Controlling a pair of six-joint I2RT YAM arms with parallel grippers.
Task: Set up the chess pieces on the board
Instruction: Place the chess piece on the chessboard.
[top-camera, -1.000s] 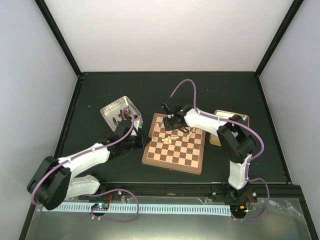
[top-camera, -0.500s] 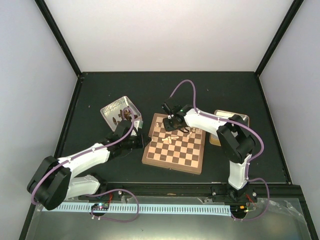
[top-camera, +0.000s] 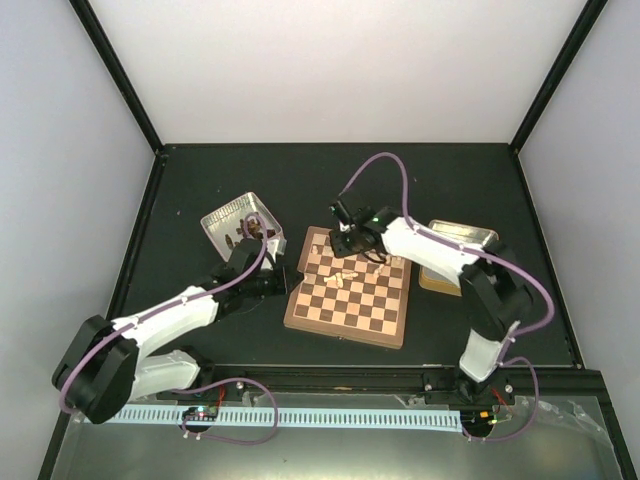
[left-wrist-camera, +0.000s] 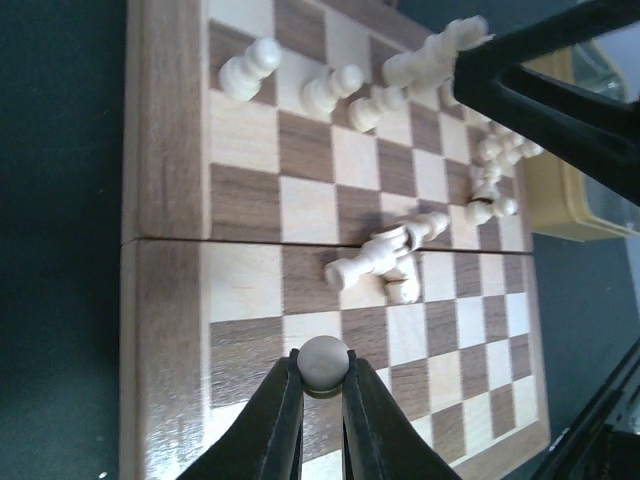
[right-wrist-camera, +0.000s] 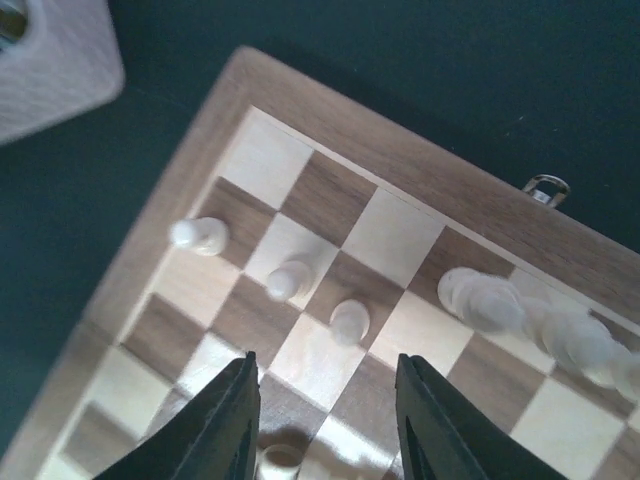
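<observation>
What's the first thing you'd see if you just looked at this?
A checkered wooden board in the middle of the dark table, with little cream chess pieces on its far half, some tipped over. The left gripper pinches one round-topped piece near the board's left edge; the right gripper hangs open above standing pawns.

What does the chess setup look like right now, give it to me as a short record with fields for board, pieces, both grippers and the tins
board: flat on the dark table, between two tins
pale pieces: three upright in a row near one corner, several others lying on the squares
left gripper: shut on a round-topped piece over the board
right gripper: open above the corner row, gripping nothing
left tin: dark items inside
right tin: partly hidden by the right arm
</observation>
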